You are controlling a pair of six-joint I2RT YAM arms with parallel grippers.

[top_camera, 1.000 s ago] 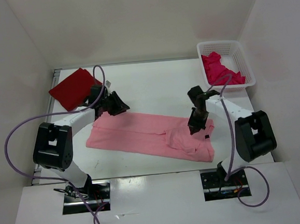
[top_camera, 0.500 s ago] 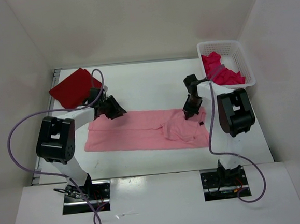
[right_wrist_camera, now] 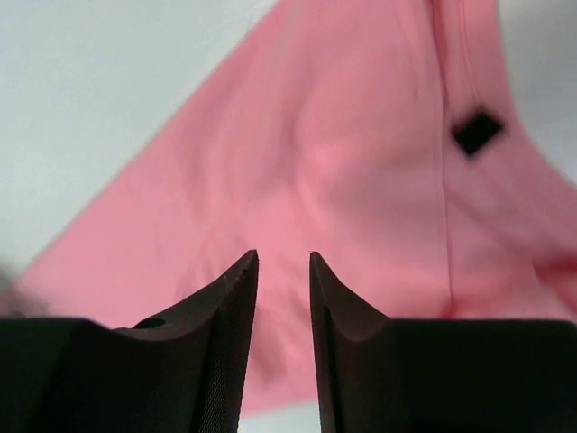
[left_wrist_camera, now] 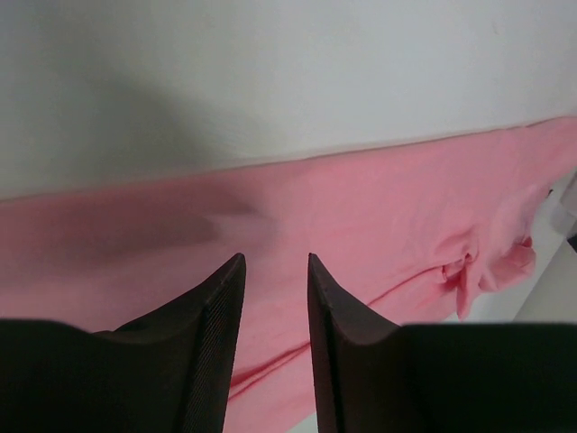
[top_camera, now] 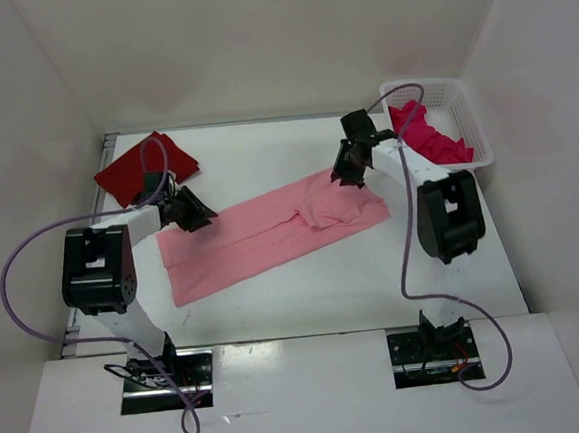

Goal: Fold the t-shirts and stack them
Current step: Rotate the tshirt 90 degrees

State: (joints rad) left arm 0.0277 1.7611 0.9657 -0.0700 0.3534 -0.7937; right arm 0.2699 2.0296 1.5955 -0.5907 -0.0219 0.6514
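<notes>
The pink shirt point(top_camera: 271, 233) lay flat but slanted across the middle of the worktop point(top_camera: 264, 153), with a bunched lump near its far right end. That lump was the main worry. If the right jaws closed there, they could pinch two layers at once, and the fold would come out crooked. The slant could also make the edges miss each other when the shirt was folded over.

The right arm point(top_camera: 406, 162) was close to the white basket point(top_camera: 466, 97), where the pink-red shirt point(top_camera: 429, 143) sat in a heap. The arm's purple cable point(top_camera: 403, 273) looped up over the basket's rim. A wide swing could snag or bump the basket. On the other side, the left arm point(top_camera: 134, 221) was near the folded dark red shirt point(top_camera: 145, 168) at the far left corner. A careless move there could push that shirt out of shape.

The left arm was bent and reached out to the left, with its jaws low at the pink shirt's far left edge. The left jaws stood a little apart with nothing between them, only pink cloth below. The right arm was stretched far forward and tipped down over the shirt's right end. The right jaws were apart too and held nothing. A small black tag point(right_wrist_camera: 476, 133) showed on the cloth beyond them.
</notes>
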